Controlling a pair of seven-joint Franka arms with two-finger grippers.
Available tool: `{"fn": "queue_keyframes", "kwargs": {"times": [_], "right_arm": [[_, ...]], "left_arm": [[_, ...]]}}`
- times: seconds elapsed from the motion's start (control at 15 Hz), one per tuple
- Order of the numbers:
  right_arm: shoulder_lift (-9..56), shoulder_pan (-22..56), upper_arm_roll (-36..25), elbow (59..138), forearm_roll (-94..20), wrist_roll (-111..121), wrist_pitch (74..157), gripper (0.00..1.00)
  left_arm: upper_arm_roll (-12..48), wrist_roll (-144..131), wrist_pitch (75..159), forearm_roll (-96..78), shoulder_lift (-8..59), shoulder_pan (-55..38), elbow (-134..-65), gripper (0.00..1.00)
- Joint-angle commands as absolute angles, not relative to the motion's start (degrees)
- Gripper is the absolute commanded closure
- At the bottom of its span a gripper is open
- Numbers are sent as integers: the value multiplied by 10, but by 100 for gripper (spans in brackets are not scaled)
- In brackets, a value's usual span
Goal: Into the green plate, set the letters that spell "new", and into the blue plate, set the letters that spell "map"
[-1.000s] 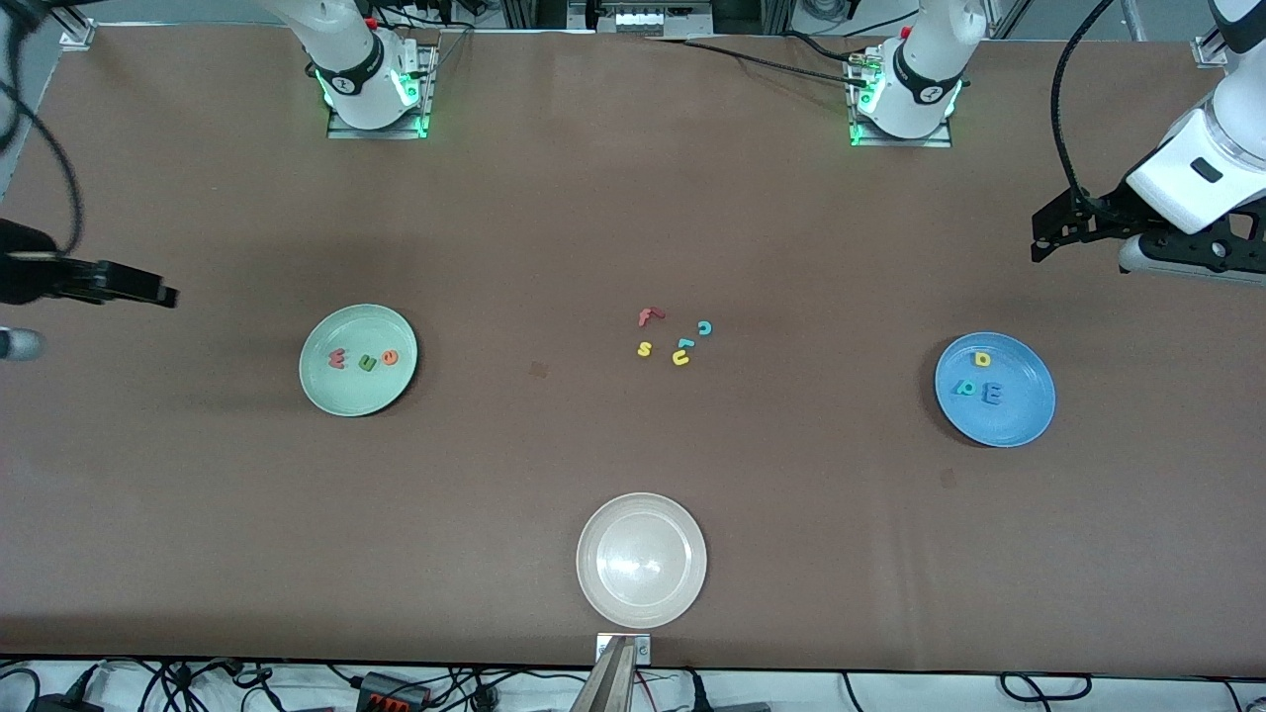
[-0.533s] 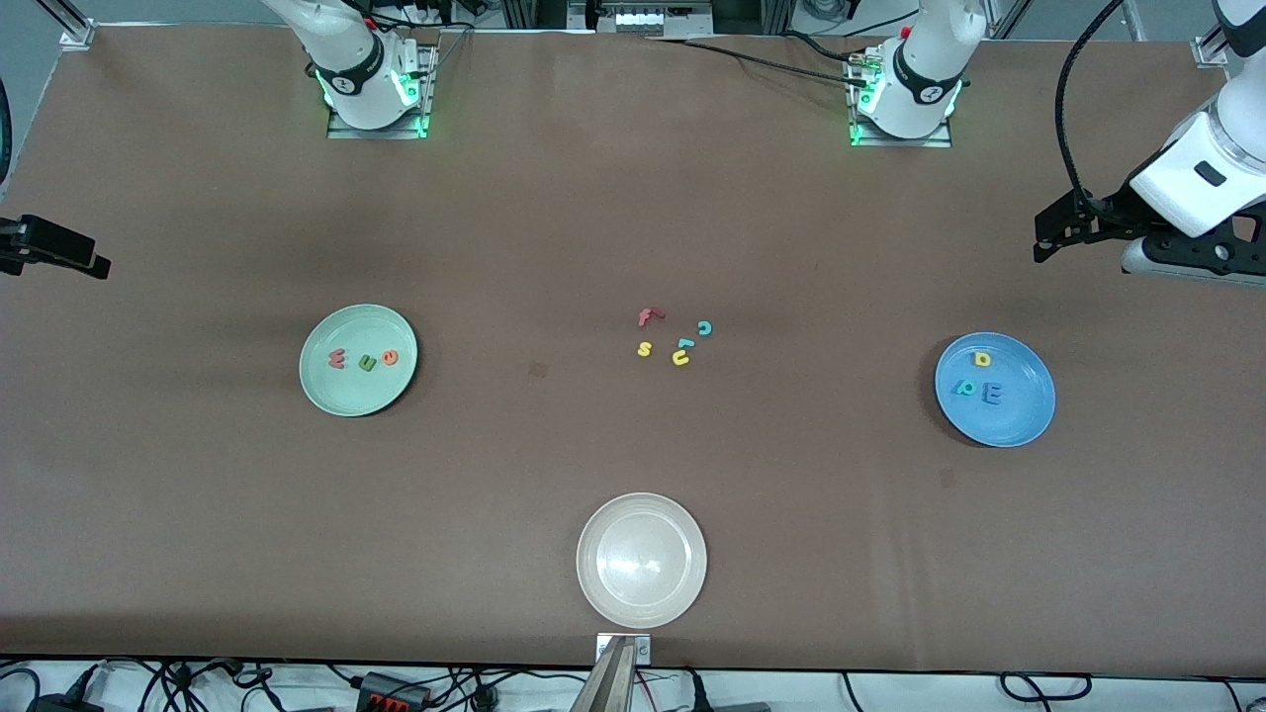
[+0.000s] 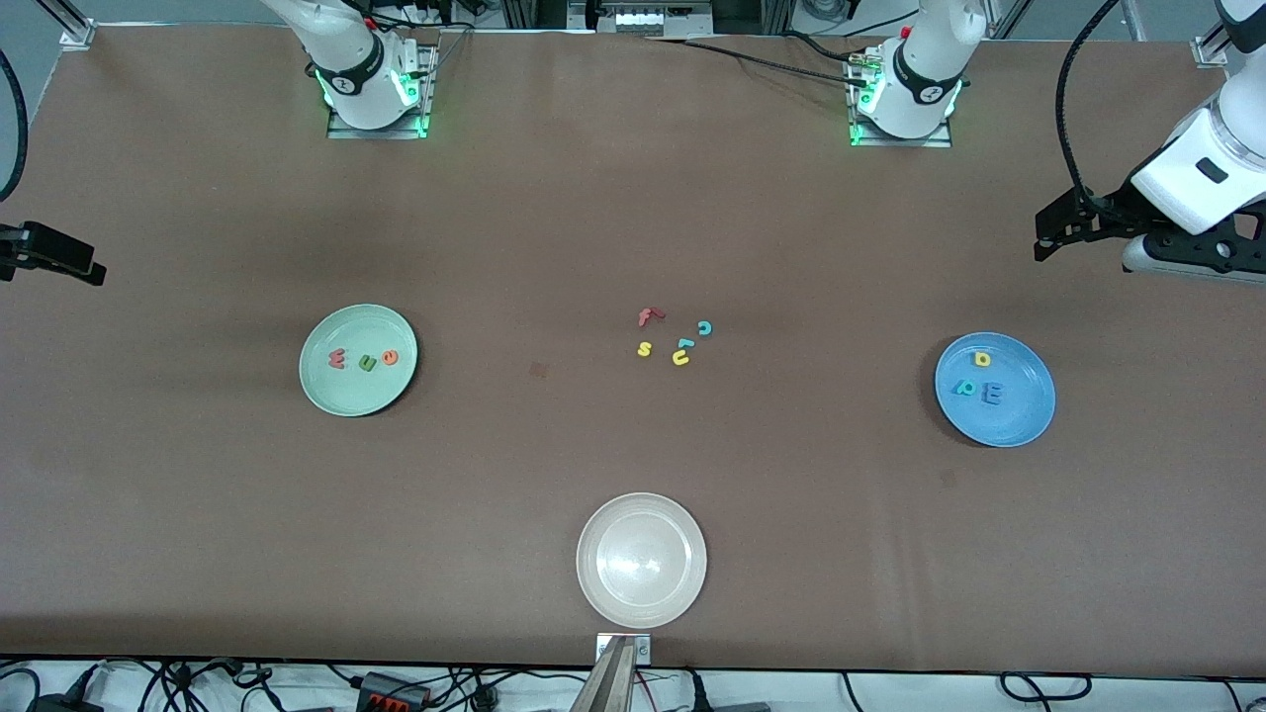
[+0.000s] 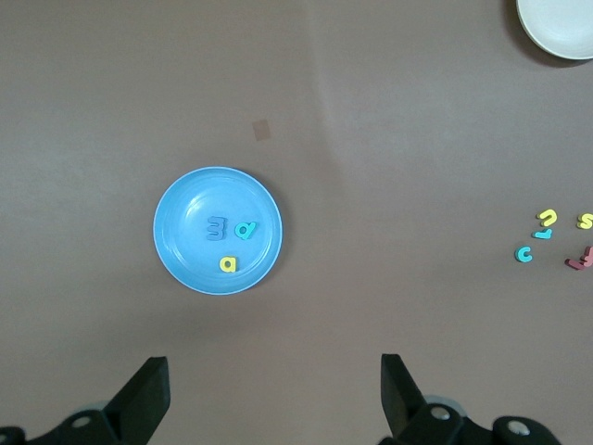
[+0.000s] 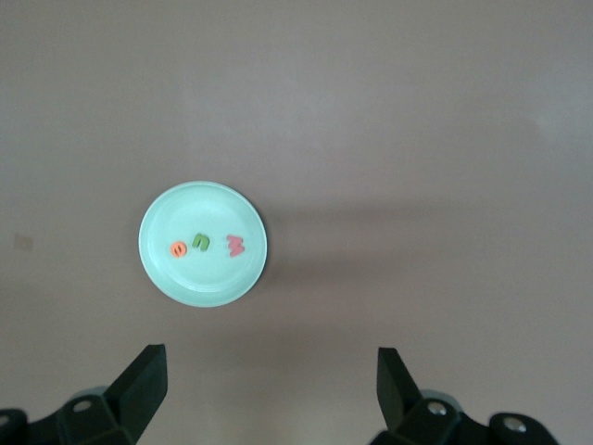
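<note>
A brown surface runs between the two arm bases, with cables along its edge nearest the front camera. The green plate point(image 3: 358, 360) sits toward the right arm's end and carries all three letters of "new": the salmon-red w point(image 3: 336, 359), the olive-green n point(image 3: 367, 363) and the orange e point(image 3: 390, 357), lying in a row, apart from one another and inside the rim. The blue plate point(image 3: 995, 390) sits toward the left arm's end and holds the yellow a point(image 3: 982, 359), the teal p point(image 3: 964, 388) and the blue m point(image 3: 991, 394), the last two just beside each other. Mid-surface, a loose cluster of leftover letters point(image 3: 676, 338) lies untouched: red f, yellow s, yellow u, teal c and l. A whitish-beige plate point(image 3: 642, 560) stands bare near the edge closest to the camera. The right gripper point(image 5: 269, 389) hangs high above the surface by its end edge, jaws spread wide and holding nothing; the left gripper point(image 4: 273, 394) does the same at the other end, jaws wide and unloaded. Judged from this, both words are sorted and the step in hand is simply retreat: best done by keeping both arms high and clear of the plates, so nothing gets nudged, and leaving the middle cluster alone.
</note>
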State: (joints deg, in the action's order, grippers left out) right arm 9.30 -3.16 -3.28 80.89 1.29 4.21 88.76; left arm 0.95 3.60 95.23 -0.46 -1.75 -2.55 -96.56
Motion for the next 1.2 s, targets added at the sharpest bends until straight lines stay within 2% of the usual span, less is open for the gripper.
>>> {"fn": "queue_keyframes", "kwargs": {"times": [0.0,0.27,1.13], "right_arm": [[64,-47,-18,844,19,32,911,0],[64,-71,-17,845,-8,31,913,0],[64,-68,-18,862,1,32,918,0]], "left_arm": [[6,47,938,-10,-11,-32,-948,0],[6,47,937,-10,-11,-32,-948,0],[6,47,934,-10,-11,-32,-948,0]]}}
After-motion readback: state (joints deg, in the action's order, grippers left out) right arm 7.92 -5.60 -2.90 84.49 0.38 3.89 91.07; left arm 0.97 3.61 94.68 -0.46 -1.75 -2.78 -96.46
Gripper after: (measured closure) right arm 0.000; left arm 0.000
